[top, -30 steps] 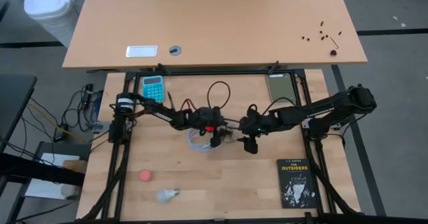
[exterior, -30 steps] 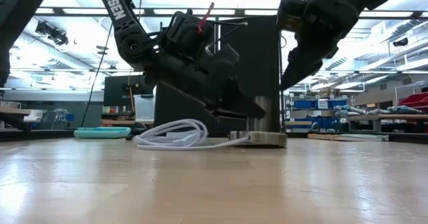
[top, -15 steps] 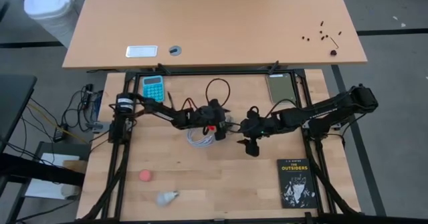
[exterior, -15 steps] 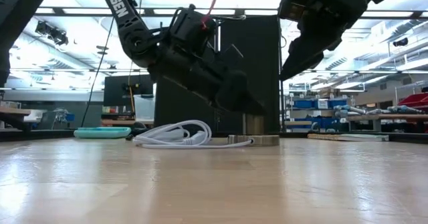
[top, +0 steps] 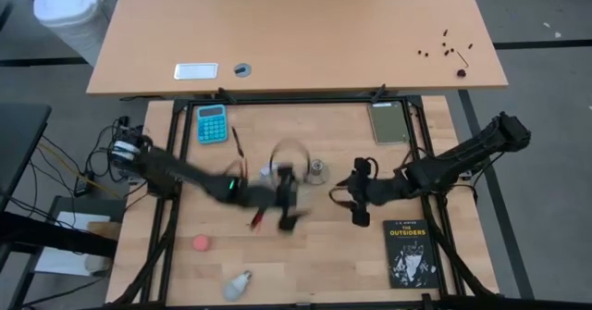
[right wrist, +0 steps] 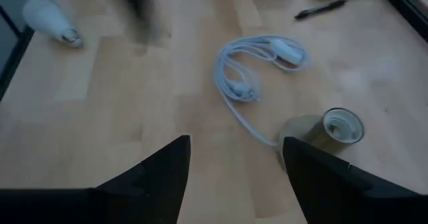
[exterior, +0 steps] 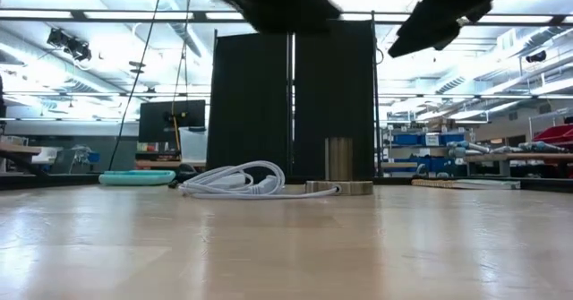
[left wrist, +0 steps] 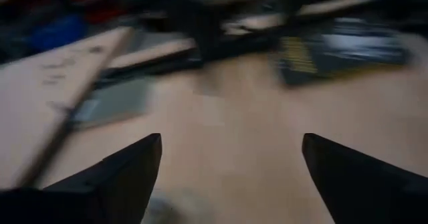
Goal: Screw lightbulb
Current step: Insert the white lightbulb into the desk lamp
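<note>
The left arm stretched high over the tabletop's middle, its tool (top: 288, 219) spread wide and empty. The right arm reached in from the side, its tool (top: 359, 219) parted, gripping nothing.

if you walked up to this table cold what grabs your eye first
Probably the two dark arms meeting over mid-table: the left gripper open and empty, the right gripper near the black book. Behind them, towards the table's far edge, stands the metal socket with its coiled white cord, nothing screwed in. The lightbulb lies alone at the near edge, by a small pink thing.
</note>
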Available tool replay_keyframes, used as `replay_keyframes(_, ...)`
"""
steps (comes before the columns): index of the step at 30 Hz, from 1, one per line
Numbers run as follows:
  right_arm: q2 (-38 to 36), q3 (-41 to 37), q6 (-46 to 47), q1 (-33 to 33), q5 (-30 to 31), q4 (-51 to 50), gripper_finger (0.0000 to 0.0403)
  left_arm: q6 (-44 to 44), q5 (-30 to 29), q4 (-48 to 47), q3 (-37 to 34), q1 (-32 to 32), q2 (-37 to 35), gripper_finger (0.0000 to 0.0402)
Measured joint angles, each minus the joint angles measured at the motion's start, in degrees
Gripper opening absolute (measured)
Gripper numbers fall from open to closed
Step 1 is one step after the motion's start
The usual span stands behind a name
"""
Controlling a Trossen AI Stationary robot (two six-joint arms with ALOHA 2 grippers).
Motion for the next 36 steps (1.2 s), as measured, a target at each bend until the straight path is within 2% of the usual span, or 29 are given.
replay_keyframes(6,5.63,0.00,3.29,4.08,-0.27,1.08,0.0249,-19.03,-4.18,-12.22,0.37,-19.61,2.71,0.0334)
replay_keyframes(8,8.02,-0.02,3.32,4.64,-0.50,2.00,0.0249,-24.81,-6.46,-17.35,1.75,-24.32,4.19,0.0322)
replay_keyframes(12,11.45,0.00,4.25,5.24,-1.35,4.98,0.0249,-33.72,-5.92,-26.68,7.14,-30.72,5.51,0.0300)
replay_keyframes(17,12.53,0.04,4.66,5.58,-2.74,7.77,0.0249,-35.20,-5.79,-36.11,15.38,-33.89,10.49,0.0285)
replay_keyframes(20,12.32,0.04,5.17,5.66,-3.64,8.25,0.0249,-34.95,0.67,-39.62,19.95,-34.23,14.47,0.0284)
replay_keyframes(22,12.12,0.04,5.19,5.70,-3.83,8.34,0.0249,-34.85,2.89,-43.02,22.71,-34.64,17.57,0.0284)
replay_keyframes(27,12.13,0.04,5.19,5.72,-4.20,8.07,0.0249,-31.97,2.53,-52.78,31.09,-35.74,22.16,0.0284)
replay_keyframes(30,12.11,0.04,5.19,5.71,-4.24,8.19,0.0249,-29.65,2.56,-56.82,33.37,-35.99,23.70,0.0284)
replay_keyframes(36,12.03,0.04,5.19,5.70,-4.28,8.34,0.0249,-26.07,3.87,-57.53,33.70,-36.71,23.62,0.0284)
